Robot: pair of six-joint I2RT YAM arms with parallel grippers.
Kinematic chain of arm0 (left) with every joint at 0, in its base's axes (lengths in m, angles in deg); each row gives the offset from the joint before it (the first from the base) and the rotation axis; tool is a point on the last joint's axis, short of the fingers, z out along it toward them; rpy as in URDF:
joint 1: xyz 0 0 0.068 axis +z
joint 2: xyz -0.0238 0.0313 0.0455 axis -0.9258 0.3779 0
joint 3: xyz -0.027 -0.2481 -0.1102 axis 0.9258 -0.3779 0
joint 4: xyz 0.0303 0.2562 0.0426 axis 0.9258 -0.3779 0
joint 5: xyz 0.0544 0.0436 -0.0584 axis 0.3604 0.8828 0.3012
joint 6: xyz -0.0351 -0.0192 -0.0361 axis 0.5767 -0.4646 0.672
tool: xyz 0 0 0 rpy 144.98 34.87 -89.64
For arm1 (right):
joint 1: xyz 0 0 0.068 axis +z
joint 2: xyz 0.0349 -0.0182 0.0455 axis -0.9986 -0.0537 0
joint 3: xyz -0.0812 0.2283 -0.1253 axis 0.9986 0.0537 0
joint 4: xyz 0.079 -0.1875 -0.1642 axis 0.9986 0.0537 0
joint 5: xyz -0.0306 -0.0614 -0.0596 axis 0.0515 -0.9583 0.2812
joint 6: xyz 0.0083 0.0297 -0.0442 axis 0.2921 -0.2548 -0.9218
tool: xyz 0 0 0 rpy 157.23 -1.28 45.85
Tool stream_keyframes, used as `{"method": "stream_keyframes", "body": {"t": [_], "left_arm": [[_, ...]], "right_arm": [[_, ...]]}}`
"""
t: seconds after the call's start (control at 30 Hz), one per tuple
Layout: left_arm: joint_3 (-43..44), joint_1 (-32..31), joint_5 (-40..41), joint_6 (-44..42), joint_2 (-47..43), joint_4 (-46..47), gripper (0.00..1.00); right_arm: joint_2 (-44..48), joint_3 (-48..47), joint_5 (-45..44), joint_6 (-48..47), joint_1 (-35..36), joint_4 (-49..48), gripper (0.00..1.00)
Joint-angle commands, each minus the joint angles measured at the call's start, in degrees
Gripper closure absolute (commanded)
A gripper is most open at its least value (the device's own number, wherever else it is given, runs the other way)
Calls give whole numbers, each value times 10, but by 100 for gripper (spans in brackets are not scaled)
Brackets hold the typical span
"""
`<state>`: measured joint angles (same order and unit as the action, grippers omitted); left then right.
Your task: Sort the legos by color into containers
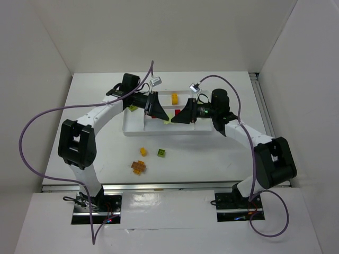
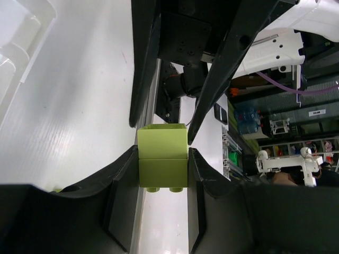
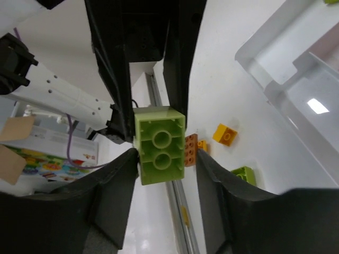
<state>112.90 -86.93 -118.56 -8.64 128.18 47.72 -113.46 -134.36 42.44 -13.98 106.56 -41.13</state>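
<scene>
My left gripper is shut on a pale green lego, its studs toward the wrist, held above the white tray. My right gripper faces it nose to nose with jaws open around the same lego; its left finger touches the lego and a gap shows on the right. From the top view both grippers, left and right, meet over the tray's middle. A yellow lego lies in a far compartment.
On the table in front of the tray lie a yellow lego, a green lego and an orange piece; they also show in the right wrist view, where the tray's corner is at upper right.
</scene>
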Motion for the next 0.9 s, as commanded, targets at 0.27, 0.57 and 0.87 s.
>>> {"method": "stream_keyframes", "body": {"t": [0.27,0.57,0.87], "left_arm": [[-2,-3,-28,-22,-35,16,100],[-2,15,-28,-22,-23,5,100],[8,15,-28,-22,-12,5,100]], "right_arm": [[9,-13,6,48,6,-97,94],[83,3,-51,12,-35,-13,100],[118,3,-96,-30,-56,66,100]]}}
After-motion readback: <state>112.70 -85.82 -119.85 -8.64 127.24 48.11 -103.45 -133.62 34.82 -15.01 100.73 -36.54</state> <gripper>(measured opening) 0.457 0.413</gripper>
